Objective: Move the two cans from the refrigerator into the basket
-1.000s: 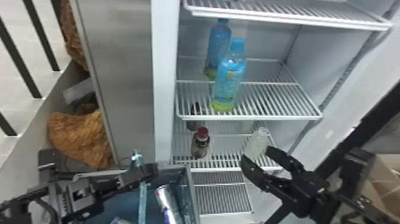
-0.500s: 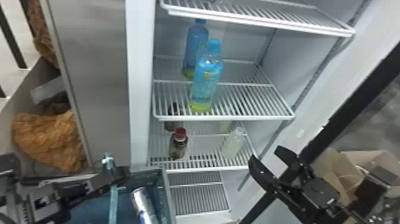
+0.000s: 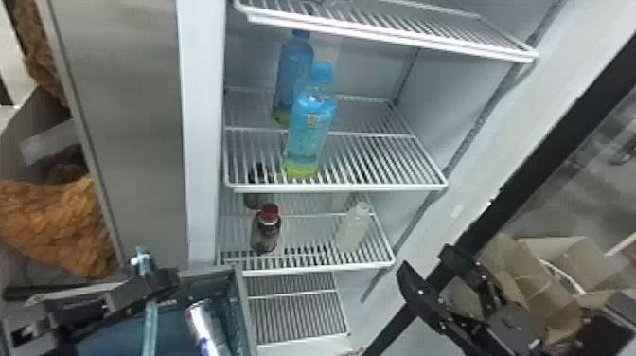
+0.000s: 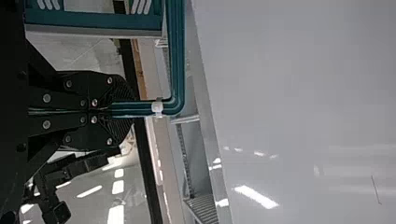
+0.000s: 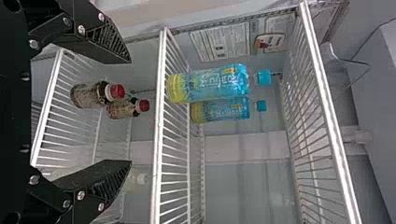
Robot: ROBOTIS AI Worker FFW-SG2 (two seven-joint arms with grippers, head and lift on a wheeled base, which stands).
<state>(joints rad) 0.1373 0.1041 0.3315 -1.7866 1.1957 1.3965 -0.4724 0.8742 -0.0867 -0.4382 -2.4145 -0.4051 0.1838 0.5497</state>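
Left end effector (image 3: 166,281) clenched on handle (image 3: 150,326) | right end effector (image 3: 426,262) released | can (image 3: 202,326) in basket (image 3: 240,303), partly cut off

- can (image 3: 201,326) at the basket's right side: silver, with blue marks
- basket (image 3: 240,305): teal inside, greyer rim
- basket handle (image 3: 150,326): teal, with a white clip (image 4: 157,108)
- tall bottle (image 3: 310,130) at the front edge of the middle shelf (image 3: 378,188): see-through blue, yellow-green base, blue cap (image 3: 322,73)
- tall bottle behind it (image 3: 289,66): the same blue and yellow-green
- small bottle (image 3: 265,236) near the lower shelf's (image 3: 331,270) front left corner: dark brown, red cap (image 3: 269,211)
- small bottle (image 3: 352,232) near that shelf's front right corner: milky, faintly yellow-green
- both shelves: white, striped with thin bars
- left gripper (image 3: 168,283), right gripper (image 3: 425,259): black
- boxes (image 3: 551,296): light brown
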